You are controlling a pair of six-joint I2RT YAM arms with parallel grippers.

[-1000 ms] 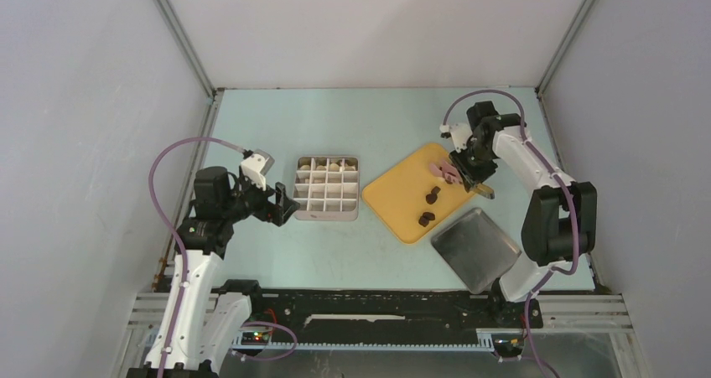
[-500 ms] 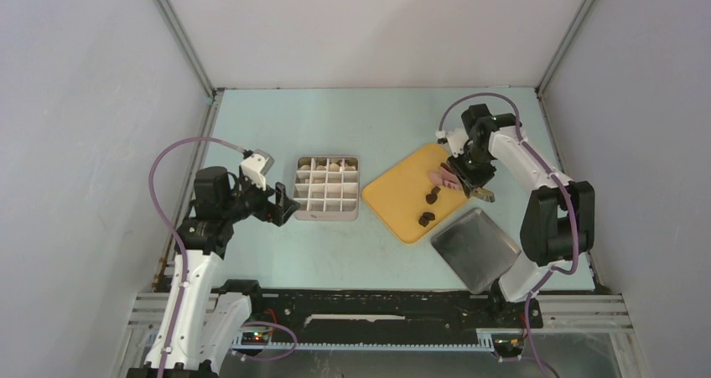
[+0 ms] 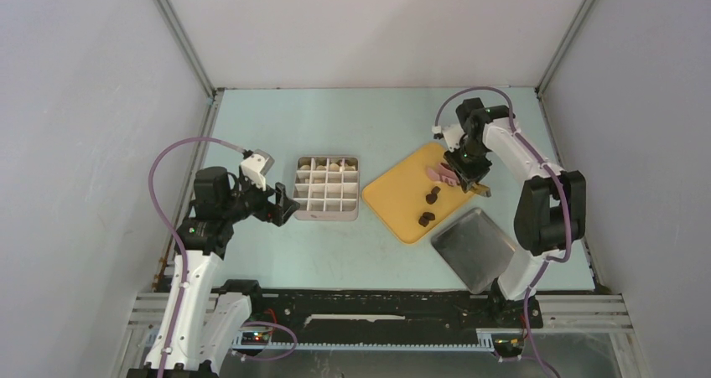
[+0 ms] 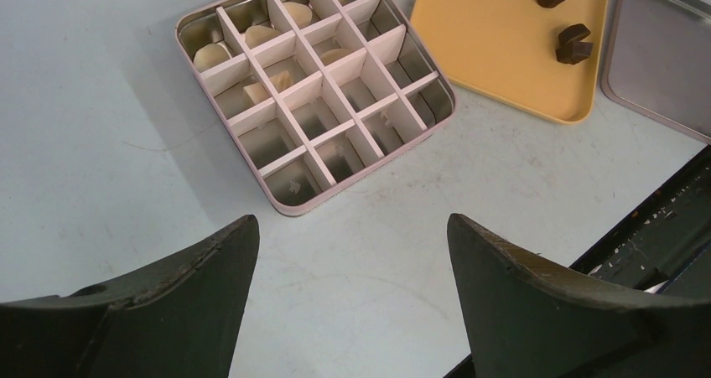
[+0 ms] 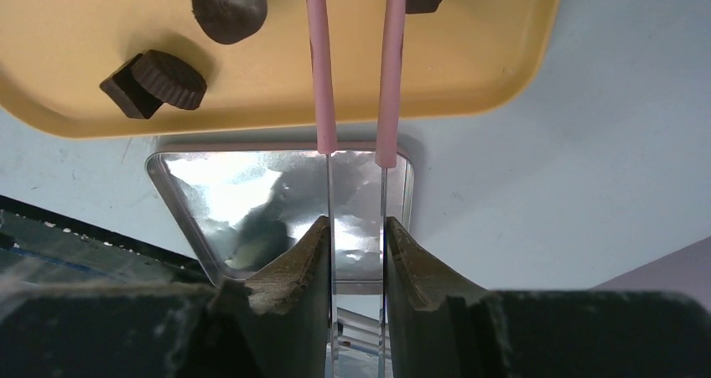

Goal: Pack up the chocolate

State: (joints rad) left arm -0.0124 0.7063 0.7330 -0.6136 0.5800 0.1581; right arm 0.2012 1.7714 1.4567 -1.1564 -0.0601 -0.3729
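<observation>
Currently, right pincer [image 5: 356, 227]: is clamping the pink tongs [image 5: 319, 76] by their metal handles, above the yellow tray [image 5: 469, 76].
Left pincer [image 4: 352, 227]: is hanging wide open and empty, near the divided tin [image 4: 289, 212].
Dark chocolate [image 5: 228, 7]: is lying on the tray, seemingly close to the tong tips.
Cream chocolate [image 4: 251, 36]: is sitting in the tin's far rows.
Metal lid [image 3: 474, 248]: is resting on the surface [image 3: 335, 118] just beside the tray.

No text, label, brand, number or sign could be read in any view. The box [image 3: 327, 217], the yellow tray [image 3: 401, 190] to its right and the metal lid [image 3: 474, 248] at the near right all showed plain surfaces, and any marking on the arms was too small to make out.
</observation>
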